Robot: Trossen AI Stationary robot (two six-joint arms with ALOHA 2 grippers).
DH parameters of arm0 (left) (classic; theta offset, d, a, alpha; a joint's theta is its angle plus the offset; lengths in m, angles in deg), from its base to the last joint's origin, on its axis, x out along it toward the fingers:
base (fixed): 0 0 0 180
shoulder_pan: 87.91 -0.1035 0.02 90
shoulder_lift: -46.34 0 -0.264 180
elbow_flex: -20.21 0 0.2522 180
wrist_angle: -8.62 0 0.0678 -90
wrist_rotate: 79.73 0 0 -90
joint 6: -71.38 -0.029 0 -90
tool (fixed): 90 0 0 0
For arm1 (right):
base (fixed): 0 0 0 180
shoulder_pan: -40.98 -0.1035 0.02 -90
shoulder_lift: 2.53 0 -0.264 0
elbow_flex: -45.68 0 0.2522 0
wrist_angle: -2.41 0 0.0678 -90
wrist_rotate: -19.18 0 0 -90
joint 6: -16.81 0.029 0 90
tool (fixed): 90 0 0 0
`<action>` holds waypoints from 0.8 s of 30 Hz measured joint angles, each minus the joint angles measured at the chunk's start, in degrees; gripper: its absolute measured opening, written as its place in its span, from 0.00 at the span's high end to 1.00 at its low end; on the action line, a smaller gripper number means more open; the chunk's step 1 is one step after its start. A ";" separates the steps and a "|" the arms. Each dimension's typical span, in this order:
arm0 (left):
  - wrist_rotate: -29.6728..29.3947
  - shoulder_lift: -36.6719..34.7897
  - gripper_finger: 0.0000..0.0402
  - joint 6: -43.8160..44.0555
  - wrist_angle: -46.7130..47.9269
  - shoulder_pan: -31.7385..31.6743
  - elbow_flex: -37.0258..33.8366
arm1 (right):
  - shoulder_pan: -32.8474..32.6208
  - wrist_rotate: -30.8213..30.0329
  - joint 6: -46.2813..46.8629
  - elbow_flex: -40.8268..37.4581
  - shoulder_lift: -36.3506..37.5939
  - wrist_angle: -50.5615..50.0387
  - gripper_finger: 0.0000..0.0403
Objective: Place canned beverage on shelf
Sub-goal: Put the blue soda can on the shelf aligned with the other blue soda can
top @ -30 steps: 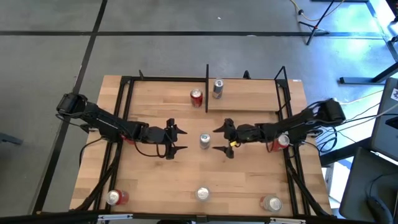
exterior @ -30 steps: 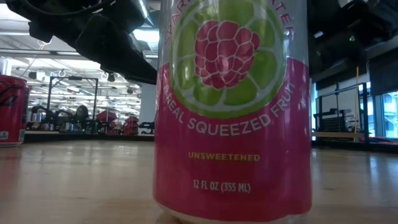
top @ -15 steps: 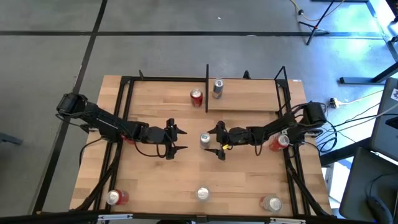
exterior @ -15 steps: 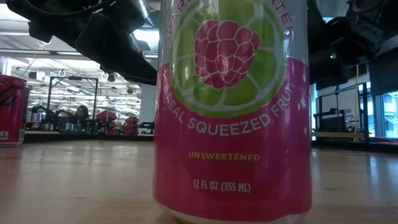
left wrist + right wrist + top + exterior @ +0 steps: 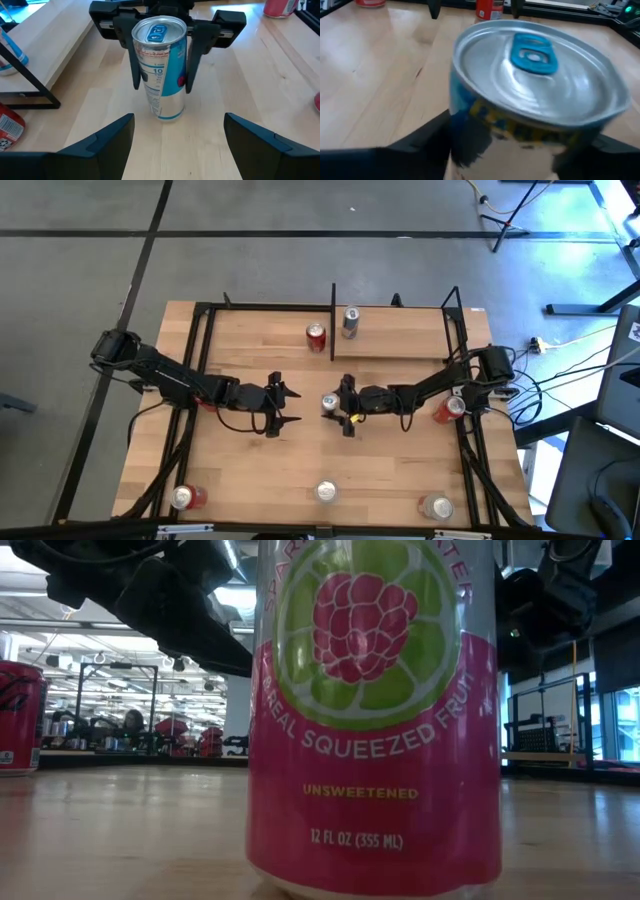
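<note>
A silver and blue can (image 5: 329, 405) stands upright on its base at the table's middle; it also shows in the left wrist view (image 5: 161, 70) and, from close up, in the right wrist view (image 5: 535, 75). My right gripper (image 5: 340, 405) is closing, level, coming from the table's right. Its fingers (image 5: 134, 60) stand on either side of the can; I cannot tell whether they touch it. My left gripper (image 5: 284, 406) is open and empty, left of the can and facing it. The shelf (image 5: 400, 342), a raised plank between black bars at the far right, bears one silver can (image 5: 350, 321).
A red can (image 5: 316, 335) stands on the table left of the shelf's black divider. More cans stand along the near edge (image 5: 327, 492) and by the right rail (image 5: 450, 408). A pink raspberry-lime can (image 5: 375, 710) fills the low view.
My right gripper has gone toward the table's left, staying level, until its closing fingers stand on either side of the silver and blue can. The can has stayed where it was.
</note>
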 joint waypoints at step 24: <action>0.92 0.00 0.28 0.26 -0.15 0.66 0.00 | 9.23 -10.77 -11.74 -0.11 27.24 -26.48 0.48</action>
